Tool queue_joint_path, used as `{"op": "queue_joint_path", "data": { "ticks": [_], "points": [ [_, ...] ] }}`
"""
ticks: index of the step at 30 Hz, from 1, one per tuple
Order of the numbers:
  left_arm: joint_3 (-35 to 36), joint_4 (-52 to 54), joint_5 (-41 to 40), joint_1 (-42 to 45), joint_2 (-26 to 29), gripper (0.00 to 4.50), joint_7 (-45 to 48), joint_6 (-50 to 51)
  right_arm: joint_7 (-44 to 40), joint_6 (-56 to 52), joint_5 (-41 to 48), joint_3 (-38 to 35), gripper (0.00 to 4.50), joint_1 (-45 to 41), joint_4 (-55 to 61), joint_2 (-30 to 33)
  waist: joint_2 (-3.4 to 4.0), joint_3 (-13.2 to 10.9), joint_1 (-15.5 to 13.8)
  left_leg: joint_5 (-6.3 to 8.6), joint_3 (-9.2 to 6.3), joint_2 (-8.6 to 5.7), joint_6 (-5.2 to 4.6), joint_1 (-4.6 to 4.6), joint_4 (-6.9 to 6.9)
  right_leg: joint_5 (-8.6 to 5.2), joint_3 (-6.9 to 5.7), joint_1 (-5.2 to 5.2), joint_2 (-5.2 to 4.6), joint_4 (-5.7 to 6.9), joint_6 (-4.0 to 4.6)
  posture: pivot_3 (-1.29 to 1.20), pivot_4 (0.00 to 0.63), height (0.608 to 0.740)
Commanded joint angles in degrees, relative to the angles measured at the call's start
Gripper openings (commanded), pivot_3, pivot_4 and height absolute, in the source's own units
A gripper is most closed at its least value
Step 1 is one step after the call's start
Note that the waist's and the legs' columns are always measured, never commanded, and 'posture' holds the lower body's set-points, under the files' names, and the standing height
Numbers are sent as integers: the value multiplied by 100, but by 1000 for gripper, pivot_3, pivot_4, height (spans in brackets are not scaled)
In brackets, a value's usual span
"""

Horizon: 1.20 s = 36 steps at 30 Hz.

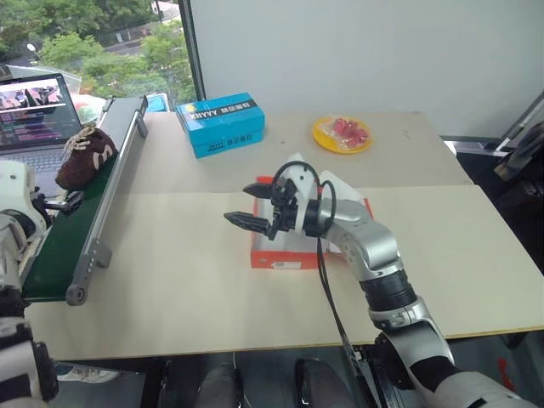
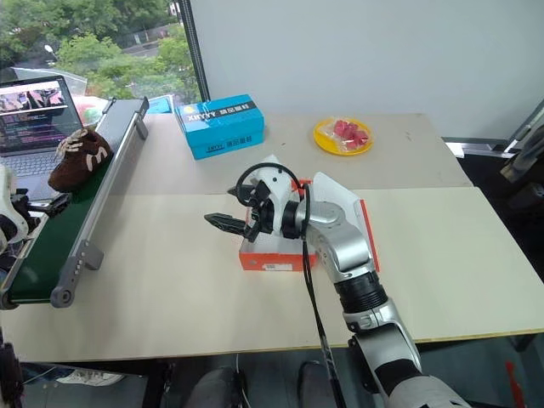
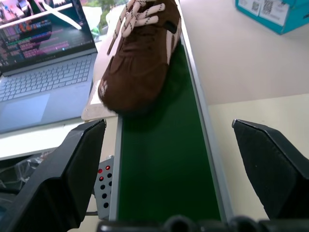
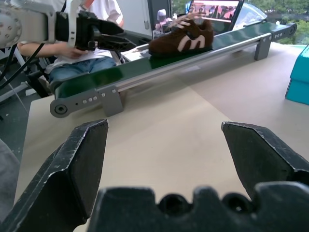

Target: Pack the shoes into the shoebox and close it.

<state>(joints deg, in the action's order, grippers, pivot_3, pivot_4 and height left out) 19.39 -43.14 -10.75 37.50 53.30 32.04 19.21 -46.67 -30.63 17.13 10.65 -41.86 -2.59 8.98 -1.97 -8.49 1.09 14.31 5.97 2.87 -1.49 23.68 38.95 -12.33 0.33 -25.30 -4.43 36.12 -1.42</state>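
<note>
One brown shoe (image 1: 85, 157) with white laces lies on the green conveyor belt (image 3: 164, 169) at the table's left. My left gripper (image 3: 174, 159) is open over the belt just short of the shoe's toe, touching nothing. The orange-red shoebox (image 1: 276, 255) sits mid-table with white paper (image 1: 344, 183) showing at its far side. My right gripper (image 1: 238, 204) hovers open and empty over the box's left end, pointing left toward the belt. In the right wrist view the shoe (image 4: 181, 36) and my left gripper (image 4: 118, 36) both appear on the belt.
A blue box (image 1: 221, 123) with white lettering and a yellow plate (image 1: 342, 133) of red pieces stand at the table's back. A laptop (image 1: 34, 106) is open left of the belt. A seated person (image 4: 91, 58) is behind the belt's near end.
</note>
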Motion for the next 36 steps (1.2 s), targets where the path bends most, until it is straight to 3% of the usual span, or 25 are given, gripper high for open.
{"op": "queue_joint_path", "data": {
  "ticks": [1, 8, 18, 21, 27, 32, 36],
  "points": [
    [-52, -683, 160, 596, 334, 4500, 40, -373, 89, -52, 136, -122, 4453, -2, 335, 47, -7, 0, 8, 0, 0, 0, 0, 2, 0, 0, 0, 0, 0, 1, 0, 0, 150, 740],
    [-268, -1637, 383, 1150, 374, 4500, 128, -695, 142, -90, 88, -72, 4453, 52, 389, 174, -11, 0, 0, 0, 0, 0, 0, 6, 1, 1, -3, 0, -1, 9, -2, 0, 150, 740],
    [-488, -2248, 485, 987, 176, 4500, 350, -840, 145, -174, 95, -66, 4453, 33, 451, 337, -17, 1, -5, -1, 0, 1, 0, 7, 4, 1, -4, 0, -1, 10, -2, 0, 150, 740],
    [-479, -2321, 418, 862, 71, 3769, 465, -815, 160, -212, 89, -71, 4500, 17, 484, 374, -17, 1, -8, -1, 0, 0, 0, 7, 4, 1, -4, 0, -1, 11, -2, 0, 150, 740],
    [-356, -2021, 209, 869, -119, 1736, 646, -777, 207, -285, 101, -79, 4500, 19, 560, 435, -17, 1, -109, -8, -3, 0, 5, -2, 8, 0, -9, 5, -3, 8, -1, 0, 150, 740],
    [-313, -1394, 133, 908, -237, 450, 507, -532, 235, -327, 117, -94, 4500, 7, 603, 431, -17, 2, -176, -8, -8, 0, 4, 4, 9, 0, -15, 8, -3, 12, -1, 0, 150, 740],
    [-306, 438, -255, 715, -679, 450, 462, 210, 326, -514, 336, -311, 4500, -36, 639, 329, -20, 2, -185, -8, -24, 0, 4, 26, 20, 2, -30, 7, -5, 16, -2, 0, 150, 740]
  ]
}}
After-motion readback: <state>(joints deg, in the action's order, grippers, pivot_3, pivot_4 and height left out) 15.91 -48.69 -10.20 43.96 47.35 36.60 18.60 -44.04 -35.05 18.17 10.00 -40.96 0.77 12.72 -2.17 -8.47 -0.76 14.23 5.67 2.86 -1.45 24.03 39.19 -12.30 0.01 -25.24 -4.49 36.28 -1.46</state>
